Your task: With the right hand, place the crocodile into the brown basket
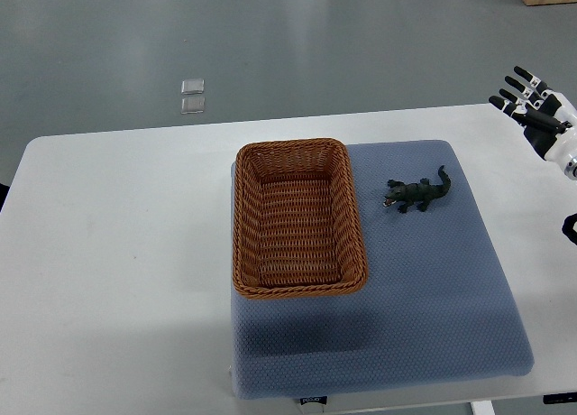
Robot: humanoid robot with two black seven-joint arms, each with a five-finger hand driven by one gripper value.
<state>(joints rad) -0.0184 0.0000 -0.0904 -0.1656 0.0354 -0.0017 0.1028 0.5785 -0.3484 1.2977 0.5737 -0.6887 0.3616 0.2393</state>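
The right robot hand (539, 113) hangs at the counter's (117, 280) far right corner, fingers (520, 83) stretched and slightly fanned, holding nothing. The left hand is out of sight, so the right is the only one placed for this.

The toy crocodile (417, 192) lies inward of the robot hand and a little closer to the robot, well apart from it, on the blue quilted mat (433, 289). Its long axis runs diagonally, tail toward the robot hand and snout away.

Beyond the snout, just beside it, sits the brown wicker basket (293, 147), empty.
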